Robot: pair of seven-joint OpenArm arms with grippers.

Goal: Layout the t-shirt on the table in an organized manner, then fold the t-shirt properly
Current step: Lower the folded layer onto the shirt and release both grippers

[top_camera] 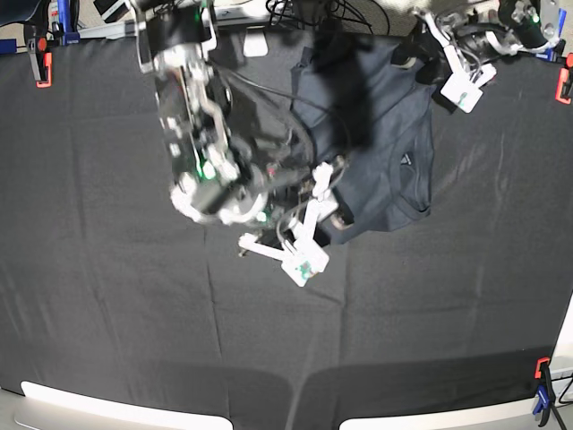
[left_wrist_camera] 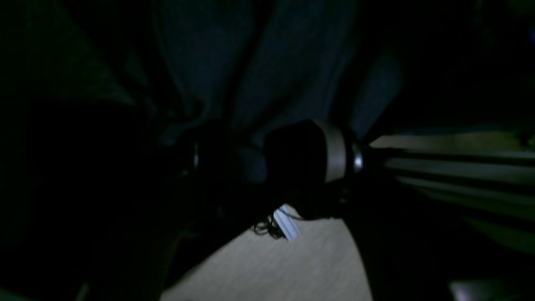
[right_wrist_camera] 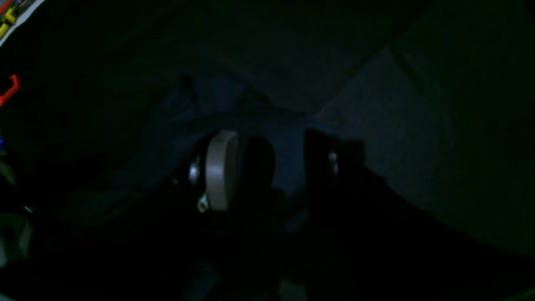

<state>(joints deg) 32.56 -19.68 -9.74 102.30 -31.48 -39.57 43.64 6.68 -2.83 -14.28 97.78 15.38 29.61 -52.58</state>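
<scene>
The dark navy t-shirt (top_camera: 385, 134) lies rumpled at the back right of the black cloth table (top_camera: 107, 296). My left gripper (top_camera: 415, 51) is at the shirt's far corner, by the table's back edge. In the left wrist view, folds of the t-shirt (left_wrist_camera: 271, 62) run down between the parted fingers of that gripper (left_wrist_camera: 250, 161). My right gripper (top_camera: 333, 204) sits at the shirt's near left corner. The right wrist view shows the gripper (right_wrist_camera: 288, 163) with a gap between its fingers and bluish t-shirt cloth (right_wrist_camera: 259, 108) in that gap.
Red clamps (top_camera: 40, 68) (top_camera: 564, 85) (top_camera: 541, 367) hold the table cloth at its corners, and one clamp (right_wrist_camera: 10, 90) shows in the right wrist view. Pale floor (left_wrist_camera: 271, 267) lies beyond the table's back edge below my left gripper. Cables hang behind the table.
</scene>
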